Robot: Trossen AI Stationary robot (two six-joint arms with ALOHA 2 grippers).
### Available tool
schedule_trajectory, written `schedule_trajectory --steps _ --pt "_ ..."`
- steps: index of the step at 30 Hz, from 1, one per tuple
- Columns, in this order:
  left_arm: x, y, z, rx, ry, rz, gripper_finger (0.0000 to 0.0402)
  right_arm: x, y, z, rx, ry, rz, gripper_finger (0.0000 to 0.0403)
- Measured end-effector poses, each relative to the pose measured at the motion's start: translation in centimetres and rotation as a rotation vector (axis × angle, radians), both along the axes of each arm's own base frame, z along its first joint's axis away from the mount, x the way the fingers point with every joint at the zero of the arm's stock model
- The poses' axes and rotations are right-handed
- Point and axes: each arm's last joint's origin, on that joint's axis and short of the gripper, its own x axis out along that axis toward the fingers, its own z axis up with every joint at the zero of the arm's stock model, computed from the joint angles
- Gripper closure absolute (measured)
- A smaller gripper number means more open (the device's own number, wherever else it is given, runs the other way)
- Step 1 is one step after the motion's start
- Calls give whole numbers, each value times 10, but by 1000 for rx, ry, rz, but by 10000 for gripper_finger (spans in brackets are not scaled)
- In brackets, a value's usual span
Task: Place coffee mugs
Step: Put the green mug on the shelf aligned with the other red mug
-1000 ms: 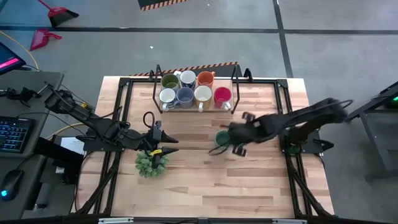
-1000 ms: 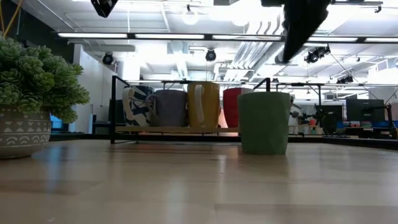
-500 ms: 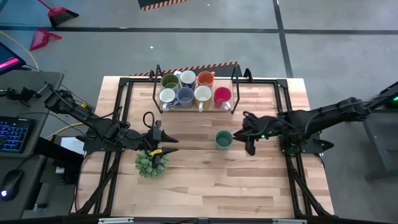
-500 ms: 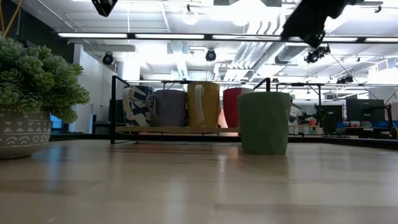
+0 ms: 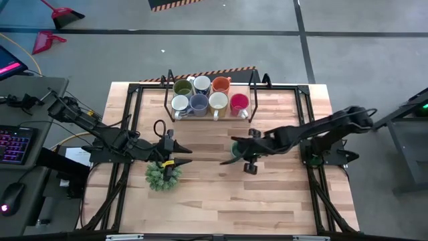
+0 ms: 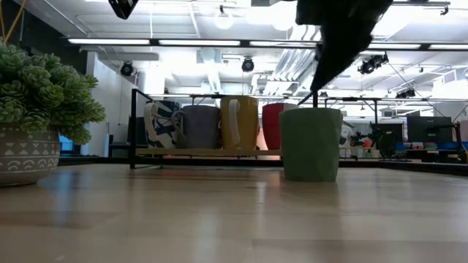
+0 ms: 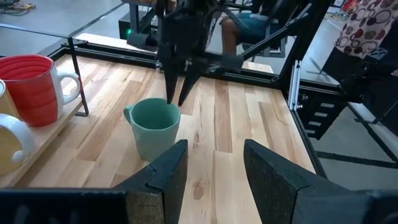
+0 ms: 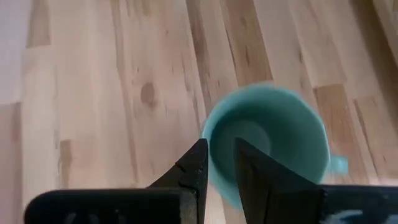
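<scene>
High view: right gripper [image 5: 235, 153], jaws narrow, hovers over green mug [image 7: 154, 127]'s rim; left jaws [image 7: 212, 163] part-open.

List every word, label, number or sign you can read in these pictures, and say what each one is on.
No readable text anywhere.
Mugs in the rack: plain, no lettering; one has a blue pattern, not words.
Green mug: plain.
Plant pot: white zigzag pattern only.
Striped tape on the floor: stripes, no words.
Screens at the left: too small to read.
</scene>
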Motion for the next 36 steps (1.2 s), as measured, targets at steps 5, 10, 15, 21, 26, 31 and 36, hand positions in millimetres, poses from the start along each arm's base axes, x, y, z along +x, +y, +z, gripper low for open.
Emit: schedule_trajectory --steps 5,10,15,21,26,31,36 --pt "0 0 0 0 0 0 257 22 4 -13 -27 63 -12 347" --pt "0 0 0 -1 0 -1 257 35 8 -23 3 104 8 347" --pt "0 0 0 -1 0 -1 257 37 8 -25 3 105 -35 347" --pt "0 0 0 0 1 -2 257 35 7 -28 -7 127 -75 347" --pt "0 0 0 0 1 -4 257 36 7 -31 0 129 -114 347" --pt "0 0 0 0 1 -4 257 41 10 -47 33 186 -143 347" --pt "0 0 0 0 1 -4 257 45 10 -59 12 209 -173 347"
